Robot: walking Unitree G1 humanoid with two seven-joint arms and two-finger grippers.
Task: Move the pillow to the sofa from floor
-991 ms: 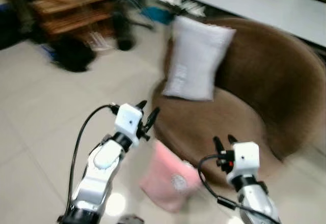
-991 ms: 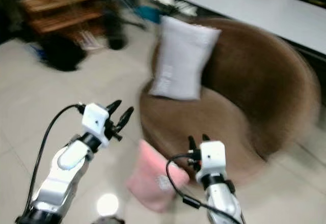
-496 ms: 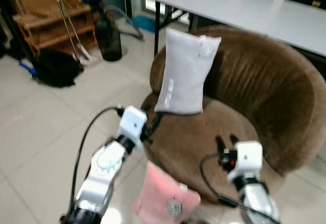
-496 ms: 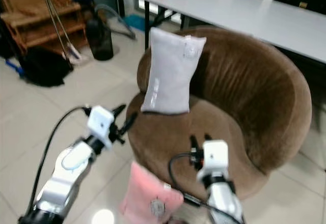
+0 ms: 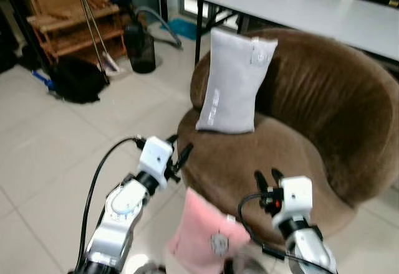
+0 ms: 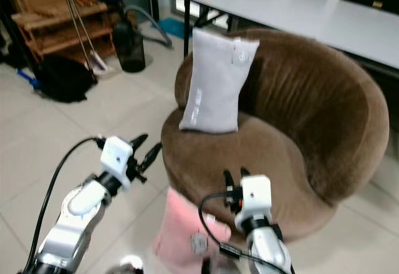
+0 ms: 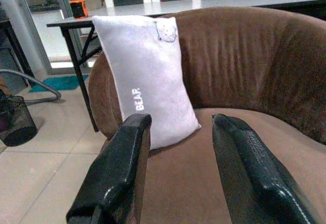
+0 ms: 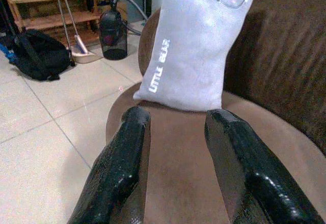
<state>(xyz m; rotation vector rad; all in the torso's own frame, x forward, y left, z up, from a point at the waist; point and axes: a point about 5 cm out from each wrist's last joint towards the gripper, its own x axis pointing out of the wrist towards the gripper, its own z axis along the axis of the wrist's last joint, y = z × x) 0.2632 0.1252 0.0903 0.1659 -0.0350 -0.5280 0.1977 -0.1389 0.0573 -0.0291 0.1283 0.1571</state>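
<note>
A pink pillow lies on the tiled floor, leaning against the front of the round brown sofa. A grey pillow stands upright on the sofa seat against the backrest; it also appears in the left wrist view and in the right wrist view. My left gripper hovers open at the sofa's front left edge, above the pink pillow. My right gripper is open over the front of the seat. Both hold nothing.
A long white table stands behind the sofa. At the far left are a wooden shelf, a black bag, a dark bin and a broom. Open tiled floor lies to the left.
The camera has shifted, so the sofa sits a little more to the left and lower. Both grippers stay open and have dropped slightly toward the pink pillow.
</note>
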